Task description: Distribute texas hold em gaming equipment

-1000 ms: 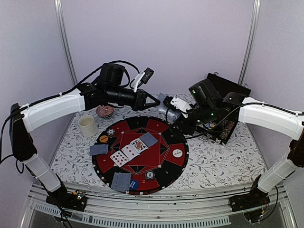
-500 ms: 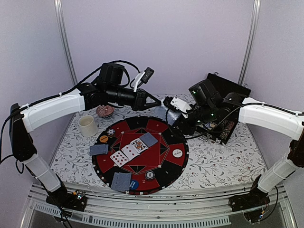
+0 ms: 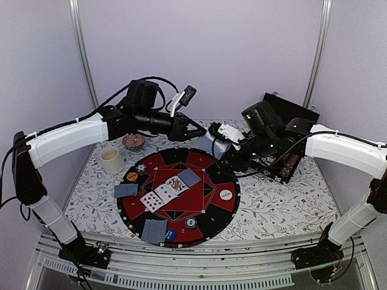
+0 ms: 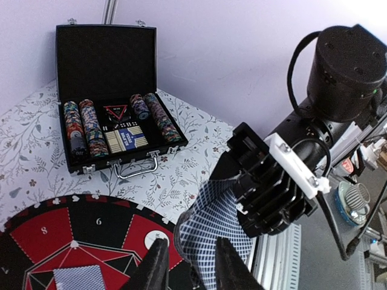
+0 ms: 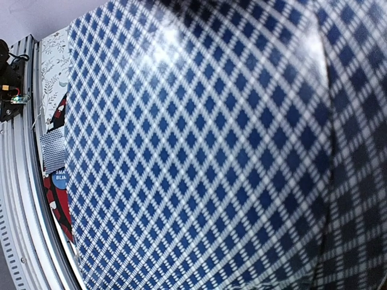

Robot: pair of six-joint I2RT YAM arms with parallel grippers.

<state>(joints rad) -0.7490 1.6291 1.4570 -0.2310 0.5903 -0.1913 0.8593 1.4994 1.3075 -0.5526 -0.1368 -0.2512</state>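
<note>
1. Your left gripper hangs over the far rim of the round black-and-red felt mat, at about 12 o'clock on it in the top view. Its two fingers stand apart with a clear gap and grip nothing.
2. Your right gripper comes in from 2 o'clock and is clamped on a stack of playing cards with blue-and-white diamond-patterned backs. That stack fills the right wrist view.
3. In the left wrist view, the stack's lower corner dips toward the gap between your left fingers. You cannot tell from here whether it touches them.
4. At the mat's centre lies a row of face-up white cards, with one face-down card at its 1 o'clock end.
5. More face-down cards with grey-blue backs lie at the mat's 9 o'clock edge and at 7 o'clock.
6. A small orange disc sits at 10 o'clock and a white disc at 3 o'clock. A blue disc sits at 6 o'clock, just beside the 7 o'clock cards.
7. A striped poker chip lies near 5 o'clock, inside the rim.
8. An open black case stands off the mat at 2 o'clock, with rows of striped chips in it.
9. A white cup stands off the mat at 10 o'clock, and a pink patterned bowl at 11 o'clock.
</note>
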